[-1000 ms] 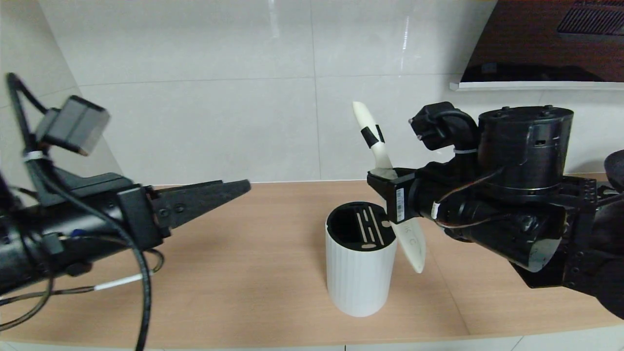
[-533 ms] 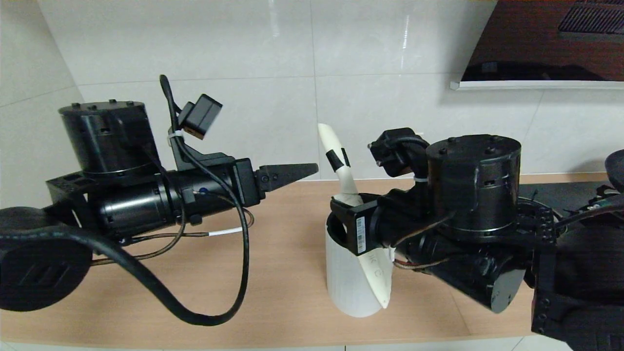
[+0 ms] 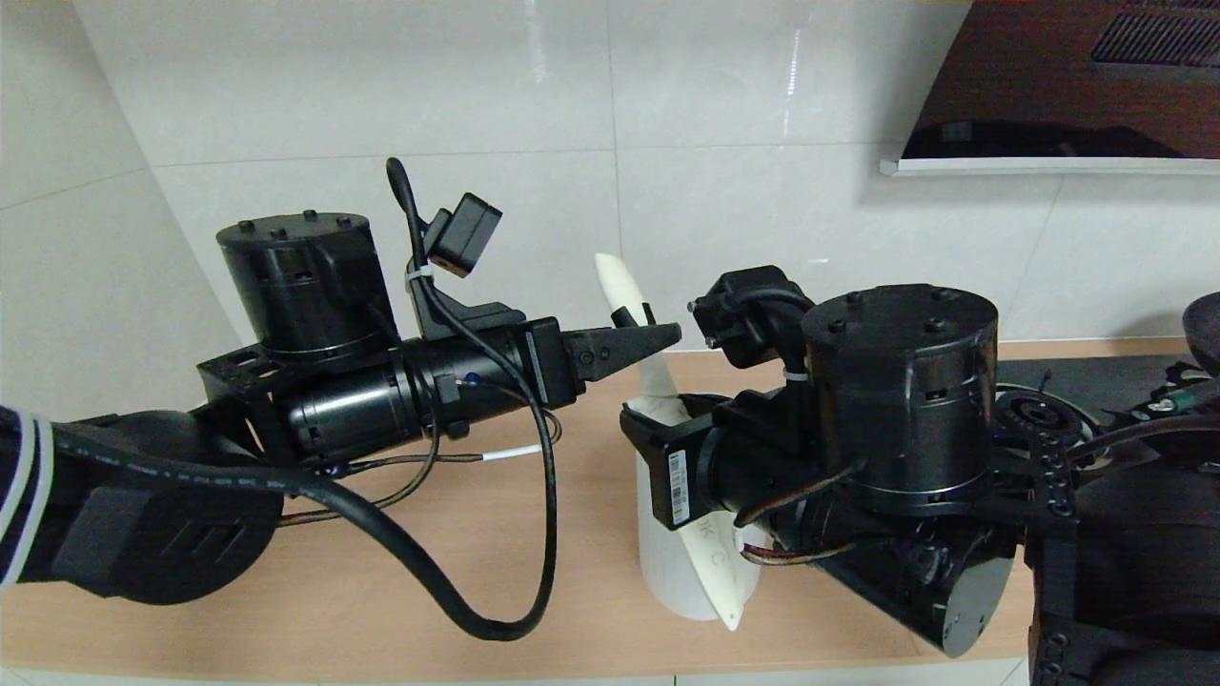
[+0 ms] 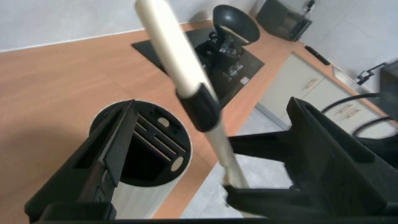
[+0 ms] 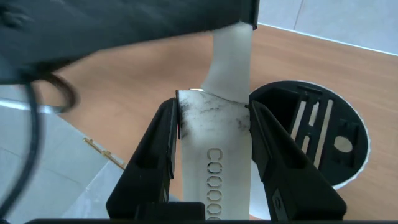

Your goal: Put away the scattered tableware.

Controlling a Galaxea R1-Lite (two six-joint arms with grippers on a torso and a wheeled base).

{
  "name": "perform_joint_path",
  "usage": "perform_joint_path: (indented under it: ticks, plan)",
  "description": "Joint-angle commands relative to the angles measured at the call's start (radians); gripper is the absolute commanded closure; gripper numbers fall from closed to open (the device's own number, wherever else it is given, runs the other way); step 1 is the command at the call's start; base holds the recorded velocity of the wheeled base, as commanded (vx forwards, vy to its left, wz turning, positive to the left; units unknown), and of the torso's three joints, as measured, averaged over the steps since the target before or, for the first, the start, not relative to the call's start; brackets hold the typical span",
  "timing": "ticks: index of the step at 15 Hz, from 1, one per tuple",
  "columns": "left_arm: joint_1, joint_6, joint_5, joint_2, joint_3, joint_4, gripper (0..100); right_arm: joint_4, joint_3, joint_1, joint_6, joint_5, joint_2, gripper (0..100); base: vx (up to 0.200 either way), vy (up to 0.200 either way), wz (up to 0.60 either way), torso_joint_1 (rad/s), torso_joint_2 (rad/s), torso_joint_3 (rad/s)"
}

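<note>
A white knife (image 3: 717, 572) with a black band on its handle stands tilted, handle up and blade tip down in front of the white ribbed holder (image 3: 658, 562). My right gripper (image 3: 667, 414) is shut on the blade just above the holder's slotted black top (image 5: 317, 124). In the right wrist view the blade (image 5: 214, 124) sits clamped between the fingers of the right gripper (image 5: 211, 112). My left gripper (image 3: 658, 335) is level with the handle. In the left wrist view the left gripper (image 4: 212, 106) is open, with the handle (image 4: 177, 62) between its spread fingers, apart from both.
The wooden counter (image 3: 496, 534) runs along a white tiled wall. A black cooktop (image 3: 1058, 381) lies at the right, with a dark pan (image 4: 235, 25) on it and a range hood (image 3: 1048, 86) above. Bare counter lies left of the holder.
My left arm has swung right until its fingers straddle the knife handle. The right gripper has carried the knife left and lower, in front of the holder.
</note>
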Motion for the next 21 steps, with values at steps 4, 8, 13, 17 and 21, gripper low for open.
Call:
perform_joint_path:
  ticks: [4, 8, 13, 17, 21]
  plan:
    - [-0.008, -0.001, 0.001, 0.009, -0.001, -0.003, 0, 0.001, -0.005, 0.003, 0.022, 0.001, 0.009, 100, 0.000, 0.000, 0.00, 0.000, 0.00, 0.000]
    - [-0.008, -0.001, 0.001, 0.011, -0.001, -0.032, 0, 0.001, 0.001, 0.026, 0.024, 0.001, 0.010, 100, 0.000, 0.000, 0.00, 0.000, 0.00, 0.000]
    - [-0.009, -0.001, 0.001, 0.018, 0.002, -0.032, 0, 0.001, 0.003, 0.030, 0.024, -0.001, 0.018, 100, 0.000, 0.000, 0.00, 0.000, 0.00, 0.000]
    - [-0.018, -0.001, 0.001, 0.020, 0.005, -0.032, 0, 0.001, 0.003, 0.030, 0.024, -0.002, 0.018, 100, 0.000, 0.000, 0.00, 0.000, 0.00, 0.000]
    - [-0.022, 0.001, 0.001, 0.020, 0.007, -0.032, 100, 0.001, 0.003, 0.032, 0.024, -0.007, 0.018, 100, 0.000, 0.000, 0.00, 0.000, 0.00, 0.000]
